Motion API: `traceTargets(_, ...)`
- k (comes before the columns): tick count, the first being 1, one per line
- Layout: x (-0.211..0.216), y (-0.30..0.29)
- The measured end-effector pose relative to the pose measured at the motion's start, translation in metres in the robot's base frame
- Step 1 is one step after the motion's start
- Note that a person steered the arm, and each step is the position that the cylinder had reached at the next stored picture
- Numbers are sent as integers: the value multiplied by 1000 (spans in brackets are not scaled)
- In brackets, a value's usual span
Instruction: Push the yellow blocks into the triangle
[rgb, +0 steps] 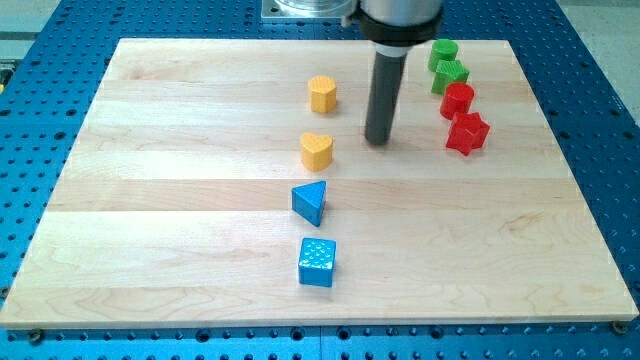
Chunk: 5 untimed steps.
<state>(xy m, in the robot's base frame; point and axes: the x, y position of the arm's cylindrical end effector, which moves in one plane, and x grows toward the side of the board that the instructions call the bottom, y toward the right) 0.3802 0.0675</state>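
You're looking down at a pale wooden table (200, 250) resting on a blue perforated base (40, 60). There is no hand on this arm to open or close; it ends in a straight dark rod, and my tip (378, 141) sits on the wood in the upper middle of the view.

The two yellow blocks lie to the view's left of my tip. The yellow pentagon-like block (322, 93) is nearer the view's top, and the yellow heart-shaped block (317, 150) is below it, roughly level with my tip. Neither touches the rod.

Just below the heart-shaped block you'll find the blue triangular block (310, 201), close to it but with a small gap between them. Further toward the view's bottom sits the blue cube (317, 262), apart from the triangle.

To the view's right of my tip, four blocks run in a tight column: a green cylinder (444, 52) at the top, a green star-like block (450, 75) against it, then a red cylinder (458, 100) and a red star-like block (467, 132).
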Motion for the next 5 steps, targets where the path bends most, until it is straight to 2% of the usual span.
traceTargets(1,-38,10)
traceTargets(2,-87,-8)
traceTargets(3,-100,-40)
traceTargets(4,-76,-81)
traceTargets(5,-6,-54)
